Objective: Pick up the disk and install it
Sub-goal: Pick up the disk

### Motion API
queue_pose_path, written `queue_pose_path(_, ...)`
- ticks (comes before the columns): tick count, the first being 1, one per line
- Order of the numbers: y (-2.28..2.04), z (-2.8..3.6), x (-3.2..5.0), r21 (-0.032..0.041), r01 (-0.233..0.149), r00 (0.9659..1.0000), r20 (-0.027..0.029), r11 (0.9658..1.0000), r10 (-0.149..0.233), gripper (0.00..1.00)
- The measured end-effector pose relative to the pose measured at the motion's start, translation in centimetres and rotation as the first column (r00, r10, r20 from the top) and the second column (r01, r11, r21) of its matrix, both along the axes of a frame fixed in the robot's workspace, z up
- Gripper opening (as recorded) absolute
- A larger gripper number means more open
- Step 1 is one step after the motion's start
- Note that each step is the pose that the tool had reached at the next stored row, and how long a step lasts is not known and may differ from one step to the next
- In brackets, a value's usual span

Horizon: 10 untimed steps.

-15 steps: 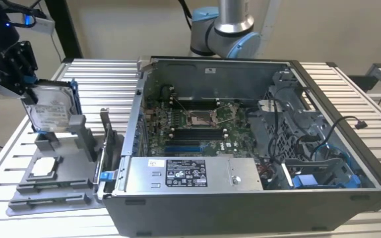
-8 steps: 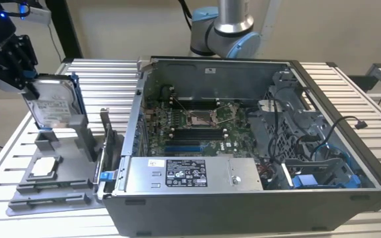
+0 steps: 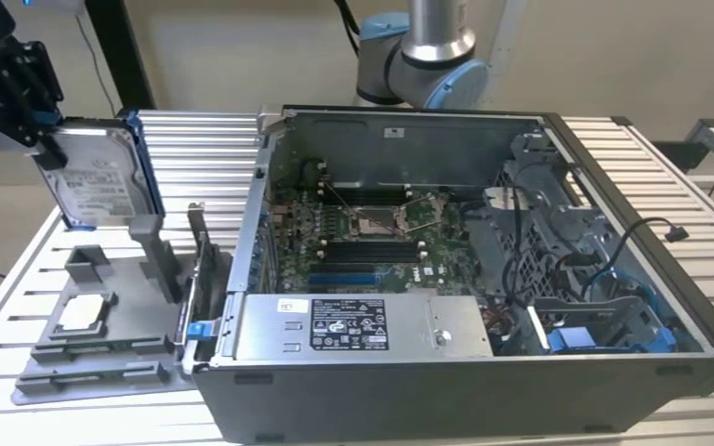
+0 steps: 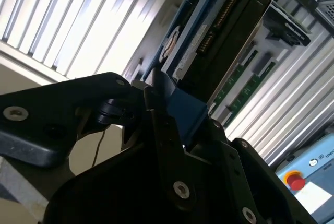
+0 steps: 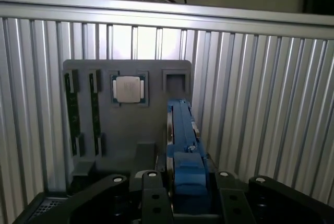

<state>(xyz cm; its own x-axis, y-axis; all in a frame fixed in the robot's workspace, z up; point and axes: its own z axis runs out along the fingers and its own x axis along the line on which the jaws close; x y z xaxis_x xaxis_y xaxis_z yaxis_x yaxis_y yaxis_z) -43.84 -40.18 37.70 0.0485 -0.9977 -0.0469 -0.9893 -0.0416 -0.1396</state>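
- The tool [image 3: 42,139] is clenched on the disk [image 3: 103,181]. In both wrist views its fingers [image 5: 151,182] press either side of the blue frame.
- The disk hangs upright, label out, at the exterior view's far left. It is over the grey tray [image 3: 85,367], and its lower corner is close to the tray's tall post [image 3: 149,243]. I cannot tell whether the two touch.
- In the first wrist view the disk [image 5: 180,125] shows edge-on over the tray, and a square chip [image 5: 129,88] sits in a pocket beyond it.
- The tray rests on the ribbed counter [image 3: 208,139], just beside the open case [image 3: 456,395].
- Step in hand, as I judge it: the pick-up is made and the install has not begun, with the disk well apart from the case.
- The bays with blue fittings [image 3: 580,336] lie at the case's near right. Getting there calls for clearing the case wall, then turning the disk to line up with a bay and keeping off the loose cables [image 3: 649,228].
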Motion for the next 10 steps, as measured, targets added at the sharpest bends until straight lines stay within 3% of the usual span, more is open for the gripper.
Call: queue_pose_path(10,0.0,3.43,0.0,0.0,0.0,0.9998,0.0192,1.0,0.0,0.0)
